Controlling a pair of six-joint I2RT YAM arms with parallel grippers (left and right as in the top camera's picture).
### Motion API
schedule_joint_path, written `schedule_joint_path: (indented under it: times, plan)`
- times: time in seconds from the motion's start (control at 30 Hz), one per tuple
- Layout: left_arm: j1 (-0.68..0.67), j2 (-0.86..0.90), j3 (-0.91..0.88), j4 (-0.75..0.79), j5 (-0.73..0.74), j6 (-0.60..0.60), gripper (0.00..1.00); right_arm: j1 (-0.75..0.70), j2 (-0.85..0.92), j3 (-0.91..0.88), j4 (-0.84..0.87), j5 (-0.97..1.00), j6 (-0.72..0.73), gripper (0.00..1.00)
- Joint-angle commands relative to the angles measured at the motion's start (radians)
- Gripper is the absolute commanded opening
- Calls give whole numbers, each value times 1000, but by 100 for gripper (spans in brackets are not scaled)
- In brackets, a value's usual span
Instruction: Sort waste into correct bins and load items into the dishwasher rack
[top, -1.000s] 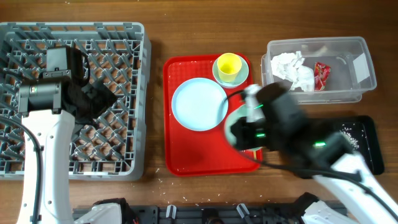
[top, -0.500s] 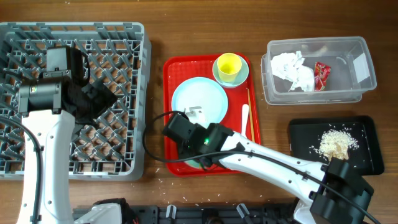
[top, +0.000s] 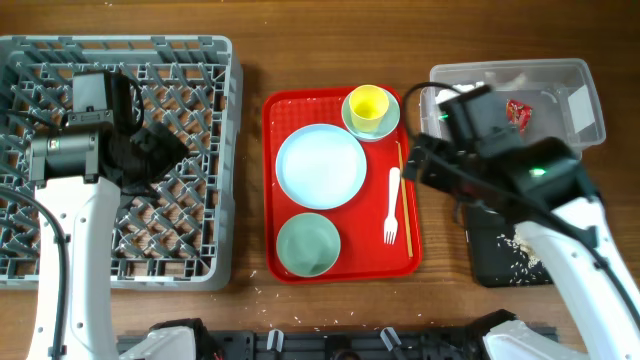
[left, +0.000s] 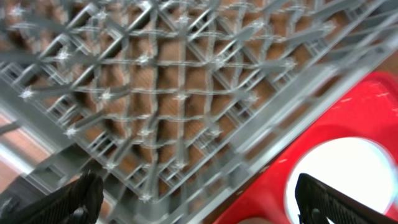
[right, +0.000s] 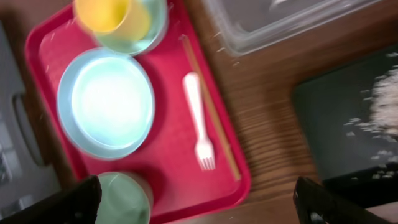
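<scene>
Plate (top: 321, 167), 2 bowls, cup, fork and stick all sit on the red tray (top: 270, 200), between rack and bins. I judge that this puts them in reach of either arm.

- Cup (top: 368, 103), yellow, stands nested in the upper bowl (top: 388, 125).
- The other bowl (top: 308, 244) is pale green.
- Fork (top: 392, 205) is white and lies beside the stick (top: 403, 195).
- Rack (top: 200, 60) holds no dish yet.
- Wrapper (top: 517, 115) is in the tub (top: 595, 130); rice (right: 385, 106) is on the black tray (right: 329, 124).
- Left gripper (left: 199, 199) is spread wide and empty over the rack.
- Right gripper (right: 199, 202) is likewise spread and grasps nothing.
</scene>
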Motion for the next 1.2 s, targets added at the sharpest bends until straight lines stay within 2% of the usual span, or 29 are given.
schedule_joint_path:
  times: [0.0,0.07,0.13,0.17,0.27,0.33,0.4,0.57,0.6,0.7,0.8,0.83,0.9,0.93,0.97,1.17]
  plan:
    - [0,-12,12,-37,368,-5,100,-94,-14,14,3,12,-73,100]
    - [-48,-12,4,-52,571,44,100,-101,-4,14,4,11,-73,100]
    - [-162,-12,-13,-71,616,113,100,-101,0,14,4,11,-73,100]
    - [-236,-12,-30,-74,595,114,98,-101,0,14,4,11,-72,100]
    - [-475,-2,-90,-34,491,33,83,-101,0,14,4,11,-73,100]
    - [-658,22,-151,46,392,-130,71,-101,0,14,4,11,-73,100]
    - [-824,63,-219,136,277,-295,69,-101,0,14,3,11,-73,100]
    - [-1091,267,-267,409,99,-324,69,-101,0,14,4,11,-73,100]
    - [-1113,313,-267,421,64,-334,61,-101,0,14,4,12,-73,100]
    - [-1126,405,-267,421,25,-365,56,-101,0,14,4,11,-73,100]
    - [-1126,422,-267,421,-12,-365,54,-101,0,14,4,11,-73,100]
    - [-1126,422,-267,421,-12,-365,49,-101,0,14,4,11,-73,100]
    - [-1128,422,-267,418,-7,-365,25,-101,0,14,4,11,-73,100]
    - [-1130,422,-267,414,5,-365,8,-101,0,14,4,11,-73,100]
    - [-1129,419,-266,406,23,-365,4,-101,0,14,4,11,-73,100]
    - [-1080,291,-146,238,43,-359,4,-101,0,14,4,11,-73,100]
